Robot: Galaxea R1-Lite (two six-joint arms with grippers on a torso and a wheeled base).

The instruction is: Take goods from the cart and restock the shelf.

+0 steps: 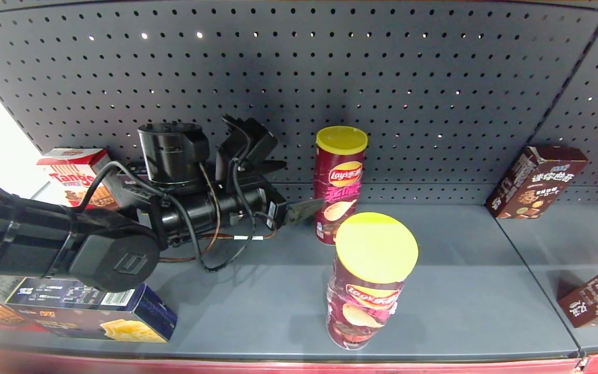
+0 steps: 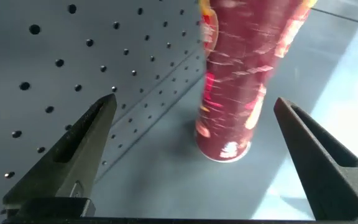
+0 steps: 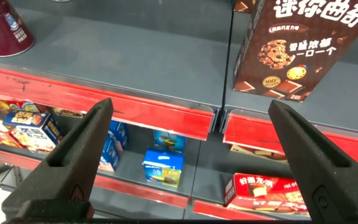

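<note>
i get a bright, even head view, lit from above and in front. its left edge burns out to plain white, and a few holes high in the pegboard glow as pinpricks. the rear chip can throws a soft shadow up the pegboard; the front chip can drops a faint one on the shelf. the wide lens bows the shelf's front edge and tilts the brown box (far right). in my left wrist view the rear chip can is smeared, with pale glare beside it. the right wrist view is crisp, with the print on the cookie box sharp.
</note>
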